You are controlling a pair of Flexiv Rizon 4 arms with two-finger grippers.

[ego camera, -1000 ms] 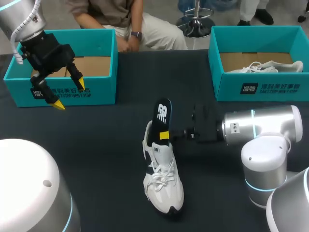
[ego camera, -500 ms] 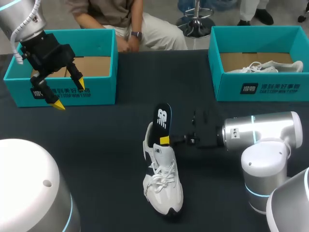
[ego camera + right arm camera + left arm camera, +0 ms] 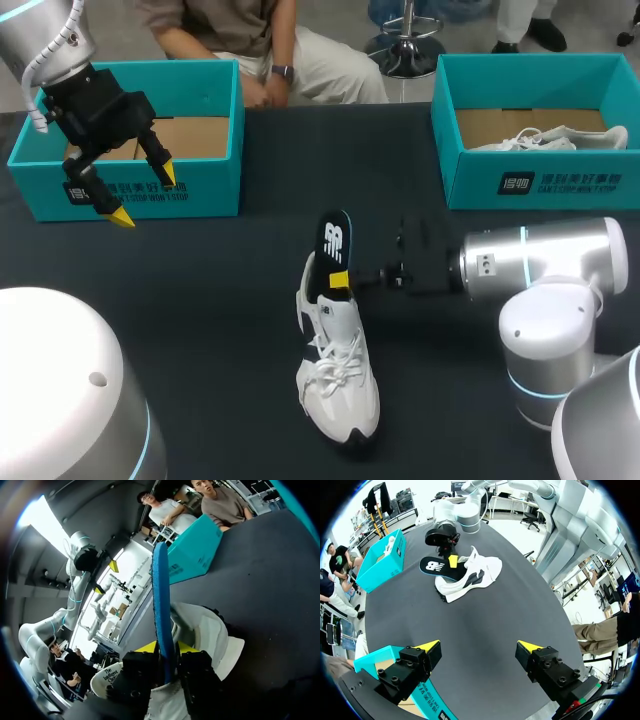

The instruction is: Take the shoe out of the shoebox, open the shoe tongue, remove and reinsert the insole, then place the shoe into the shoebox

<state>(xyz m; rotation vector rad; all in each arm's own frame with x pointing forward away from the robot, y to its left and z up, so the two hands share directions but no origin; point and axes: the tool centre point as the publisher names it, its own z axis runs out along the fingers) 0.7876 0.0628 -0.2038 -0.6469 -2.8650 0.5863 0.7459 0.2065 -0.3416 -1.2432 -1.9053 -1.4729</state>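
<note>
The white shoe point(image 3: 335, 375) lies in the middle of the table point(image 3: 220, 290), its long axis running near to far, toe toward the robot. One dark insole point(image 3: 335, 240) stands out of its heel opening, pinched by the right gripper point(image 3: 341, 279). The left gripper point(image 3: 143, 190) hangs wide apart by the left shoebox point(image 3: 215, 130). The right shoebox point(image 3: 540, 185), the other of two, holds a second shoe point(image 3: 530, 140).

Dark, matte tabletop point(image 3: 220, 300), round-edged in the left wrist view. Carries three things directly. Near the middle, a white shoe point(image 3: 340, 380), toe toward the near edge, heel toward the far side. At far left, an open-topped teal left box point(image 3: 200, 185). At far right, a matching right box point(image 3: 540, 185), also open. Boxes well apart, both close to the far edge; shoe between them and nearer the front.
</note>
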